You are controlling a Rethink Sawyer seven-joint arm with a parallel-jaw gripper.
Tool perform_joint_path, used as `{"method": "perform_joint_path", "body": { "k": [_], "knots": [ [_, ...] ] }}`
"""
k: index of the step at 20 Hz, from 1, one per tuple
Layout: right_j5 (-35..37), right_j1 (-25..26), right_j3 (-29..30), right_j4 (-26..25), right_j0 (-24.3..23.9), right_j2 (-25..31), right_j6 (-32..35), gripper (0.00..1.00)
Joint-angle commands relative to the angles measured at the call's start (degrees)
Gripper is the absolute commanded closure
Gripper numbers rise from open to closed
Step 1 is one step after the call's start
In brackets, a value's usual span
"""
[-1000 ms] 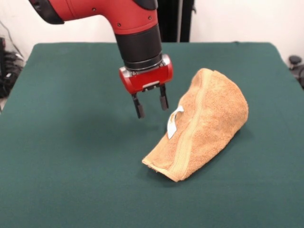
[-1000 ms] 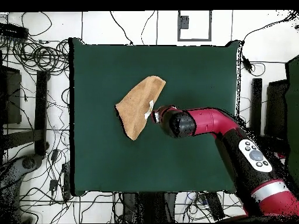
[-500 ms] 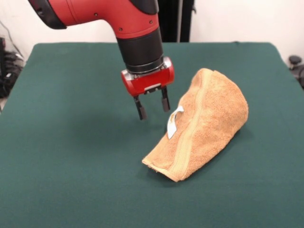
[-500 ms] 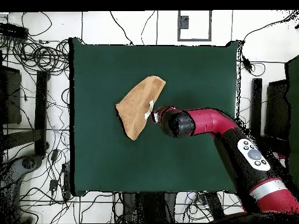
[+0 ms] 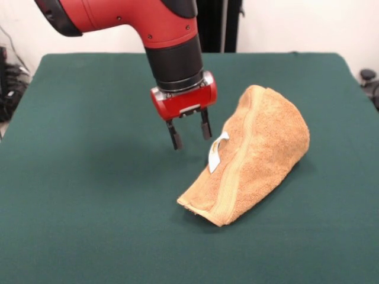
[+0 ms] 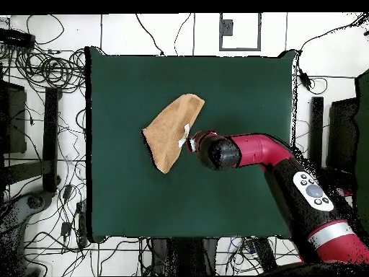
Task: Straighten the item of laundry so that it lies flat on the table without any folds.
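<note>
Parted and empty, the pincer (image 5: 189, 135) is held above the table (image 5: 89, 177), just beside the towel (image 5: 260, 154). Its white tag (image 5: 217, 151) is faced, probably to grasp the folded edge there.

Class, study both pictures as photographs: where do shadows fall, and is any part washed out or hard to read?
Front view: soft, even light; the tool casts a faint shadow on the table, and the towel has a thin dark shadow along its near edge. Overhead view: the pale floor looks bright, and the arm hides the tool.
</note>
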Motion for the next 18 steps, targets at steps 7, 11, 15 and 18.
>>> {"method": "perform_joint_path", "body": {
  "k": [7,11,15,18],
  "knots": [
    [2.99,1.74,-2.88,-2.19,3.74,2.79,-7.35,0.00],
    [1.89,3.90,-4.90,-2.61,5.07,2.40,-6.46,0.00],
    [0.97,4.24,-6.07,-4.23,6.72,0.95,-5.84,0.00],
    [2.01,3.88,-6.11,-3.73,6.88,0.76,-6.16,0.00]
  ]
}}
